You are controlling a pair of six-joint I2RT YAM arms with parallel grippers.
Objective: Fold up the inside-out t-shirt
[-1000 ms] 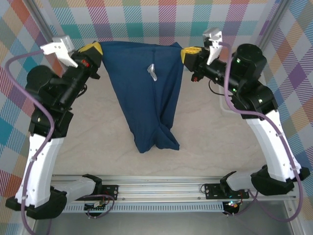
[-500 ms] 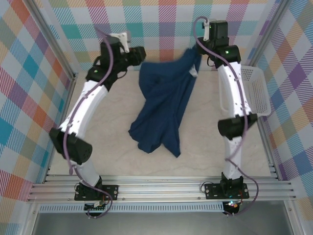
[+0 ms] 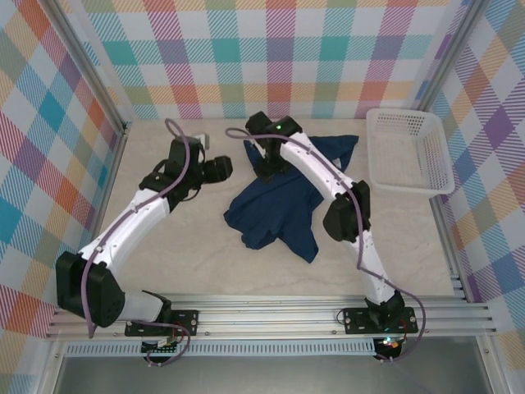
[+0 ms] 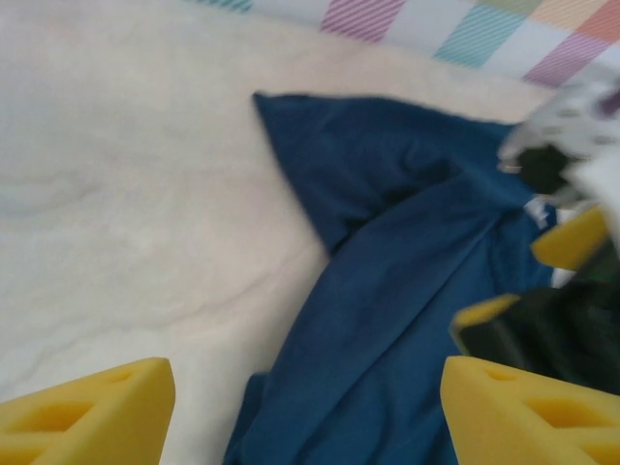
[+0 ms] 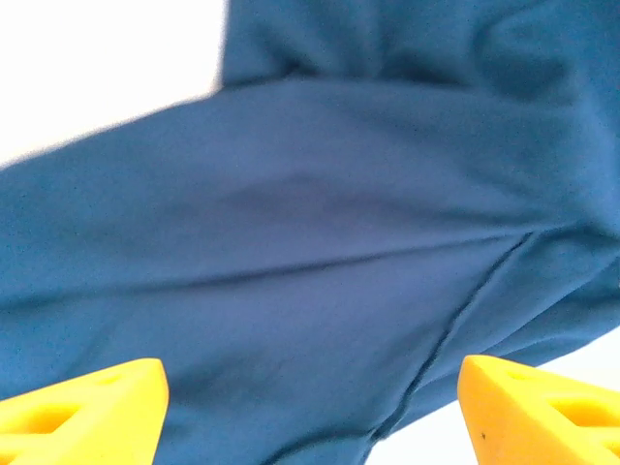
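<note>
The inside-out t-shirt, dark navy, lies rumpled on the table's middle, one corner reaching toward the back right. My left gripper hovers just left of it, open, its yellow fingertips wide apart over the shirt's left edge and bare table. My right gripper stands open directly above the cloth's upper part. In the right wrist view the navy fabric with a seam spreads under the open right gripper, nothing pinched. The right gripper's yellow fingers appear in the left wrist view.
A white plastic basket stands at the back right against the wall. Beige tabletop lies bare left of and in front of the shirt. Checked walls close the back and both sides; a metal rail runs along the near edge.
One second ago both grippers held the shirt spread high between them. Both have since opened and let go, the arms came far down, and the shirt dropped rumpled onto the table.
</note>
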